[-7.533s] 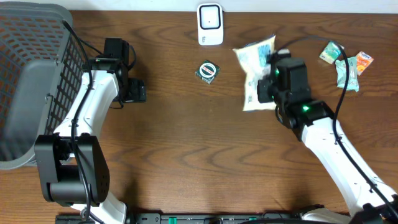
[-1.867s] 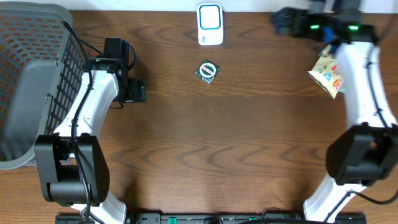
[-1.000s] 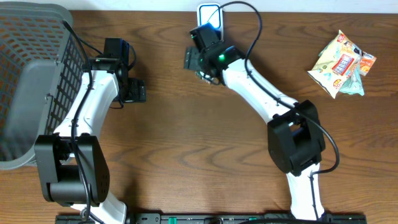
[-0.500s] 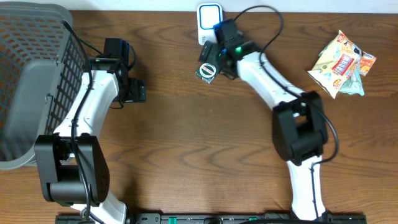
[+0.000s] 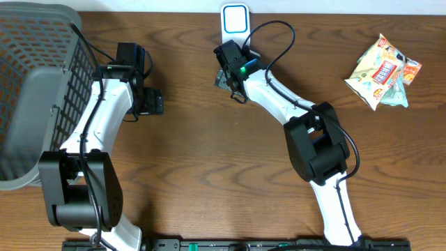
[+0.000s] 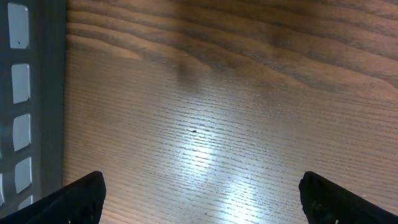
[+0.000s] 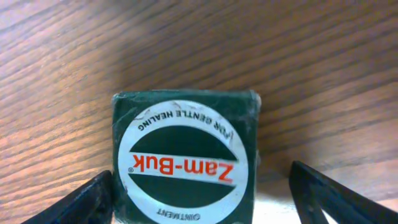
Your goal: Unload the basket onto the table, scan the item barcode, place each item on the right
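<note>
A small dark green Zam-Buk ointment box (image 7: 183, 152) with a round white label lies flat on the wooden table. My right gripper (image 7: 208, 199) hangs open straight over it, jaws either side. The left finger (image 7: 87, 199) is at the box's edge and the right finger (image 7: 329, 196) stands apart from it. From overhead the right gripper (image 5: 230, 70) covers most of the box. The white scanner (image 5: 235, 19) stands just behind, at the table's far edge. My left gripper (image 6: 214, 205) is open over bare wood, beside the basket.
A grey mesh basket (image 5: 35, 84) fills the left end of the table, its wall (image 6: 22, 93) close to my left gripper (image 5: 146, 101). Several snack packets (image 5: 382, 66) lie at the far right.
My right arm has shifted back and forth around the green box and now sits directly over it with its jaws astride it. The left arm has not moved.
</note>
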`<state>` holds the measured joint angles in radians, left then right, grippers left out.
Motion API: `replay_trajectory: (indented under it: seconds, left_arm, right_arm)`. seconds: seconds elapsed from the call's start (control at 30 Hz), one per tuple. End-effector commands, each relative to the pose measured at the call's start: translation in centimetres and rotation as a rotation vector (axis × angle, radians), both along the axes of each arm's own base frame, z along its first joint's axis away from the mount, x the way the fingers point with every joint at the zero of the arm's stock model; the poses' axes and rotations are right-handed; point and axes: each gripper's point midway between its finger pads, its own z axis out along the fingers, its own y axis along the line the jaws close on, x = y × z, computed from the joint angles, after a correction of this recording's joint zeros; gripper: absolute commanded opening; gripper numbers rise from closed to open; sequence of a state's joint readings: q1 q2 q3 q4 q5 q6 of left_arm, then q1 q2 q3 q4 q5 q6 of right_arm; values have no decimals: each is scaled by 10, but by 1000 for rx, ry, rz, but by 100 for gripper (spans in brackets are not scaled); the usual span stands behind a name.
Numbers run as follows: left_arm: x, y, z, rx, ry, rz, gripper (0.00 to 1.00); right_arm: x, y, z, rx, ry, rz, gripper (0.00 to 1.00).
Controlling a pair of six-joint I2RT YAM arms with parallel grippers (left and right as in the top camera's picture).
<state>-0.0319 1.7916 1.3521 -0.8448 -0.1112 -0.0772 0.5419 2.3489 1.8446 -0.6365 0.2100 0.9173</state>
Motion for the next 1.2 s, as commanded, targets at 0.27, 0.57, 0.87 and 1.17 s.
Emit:
replay_trajectory:
  seconds: [0.27, 0.57, 0.87, 1.17]
  left_arm:
    - [-2, 1, -1, 7, 8, -4, 97]
    - [-2, 1, -1, 7, 8, -4, 98]
    - [-2, 1, -1, 7, 8, -4, 98]
    - [-2, 1, -1, 7, 8, -4, 97]
  right_arm:
    - [13, -23, 11, -161, -40, 184, 73]
    - [26, -36, 4, -82, -18, 238, 74]
    - [18, -37, -7, -129, 17, 300, 69]
    - [6, -50, -15, -151, 74, 208, 69]
